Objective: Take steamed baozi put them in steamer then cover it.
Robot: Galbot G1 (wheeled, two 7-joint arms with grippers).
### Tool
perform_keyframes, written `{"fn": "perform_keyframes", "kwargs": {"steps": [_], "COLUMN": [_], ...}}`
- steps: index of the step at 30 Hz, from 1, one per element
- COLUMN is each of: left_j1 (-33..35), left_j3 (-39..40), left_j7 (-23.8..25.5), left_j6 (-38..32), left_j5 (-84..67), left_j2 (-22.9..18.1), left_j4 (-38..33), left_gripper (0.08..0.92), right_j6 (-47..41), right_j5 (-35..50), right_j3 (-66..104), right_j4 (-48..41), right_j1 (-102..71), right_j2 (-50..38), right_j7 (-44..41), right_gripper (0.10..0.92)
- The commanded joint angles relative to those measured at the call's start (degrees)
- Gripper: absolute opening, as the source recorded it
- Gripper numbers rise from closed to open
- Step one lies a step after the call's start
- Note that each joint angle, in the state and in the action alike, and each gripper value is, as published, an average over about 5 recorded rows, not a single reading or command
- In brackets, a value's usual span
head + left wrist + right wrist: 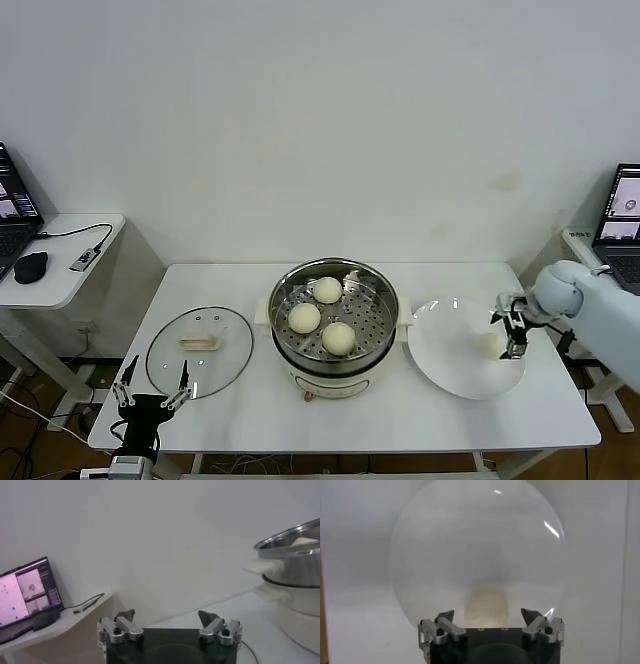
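Right gripper (514,335) wide open over last bun (492,345) on plate (450,370). Left gripper (153,392) open, parked beside lid (200,350). Three buns in steamer (333,300).

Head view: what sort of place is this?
Probably a lab or office test room, not a kitchen: a plain white table against a bare wall, laptops on side desks, loose cables on the floor, and a steamer.

Head cam high, facing down, wrist cams low — both share steamer (333,318), plate (450,360)
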Motion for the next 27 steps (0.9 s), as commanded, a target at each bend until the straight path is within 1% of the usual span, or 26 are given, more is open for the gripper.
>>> {"fn": "perform_keyframes", "kwargs": {"steps": [1,12,15,19,22,27], "left_j1": [-0.1,-0.2,-0.2,-0.1,-0.1,-0.1], "left_j3": [0.0,0.0,-0.1,0.0,-0.1,-0.1], "left_j7": [0.0,-0.1,-0.1,-0.1,-0.1,-0.1], "left_j6": [0.0,-0.1,-0.1,-0.1,-0.1,-0.1], "left_j5": [0.0,0.3,0.3,0.3,0.3,0.3], "left_j2": [0.0,-0.2,-0.2,-0.4,-0.4,-0.3], "left_j4": [0.2,0.2,0.3,0.3,0.1,0.1], "left_gripper": [0.823,0.823,0.823,0.823,0.823,0.823], "right_j6": [1.0,-0.8,-0.9,-1.1,-1.3,-3.1], "right_j5": [-4.2,-5.6,-5.8,-5.1,-3.9,0.6], "right_j3": [5.3,5.6,5.6,5.4,4.4,-0.9], "right_j4": [-7.5,-8.8,-8.6,-7.6,-6.2,-1.6], "right_j1": [-4.8,-4.6,-4.6,-4.0,-2.6,3.3], "right_j2": [5.0,6.6,6.4,5.5,4.5,1.6], "right_j7": [1.0,1.7,1.1,0.3,-0.2,-1.4], "right_gripper": [0.823,0.822,0.785,0.693,0.643,0.601]}}
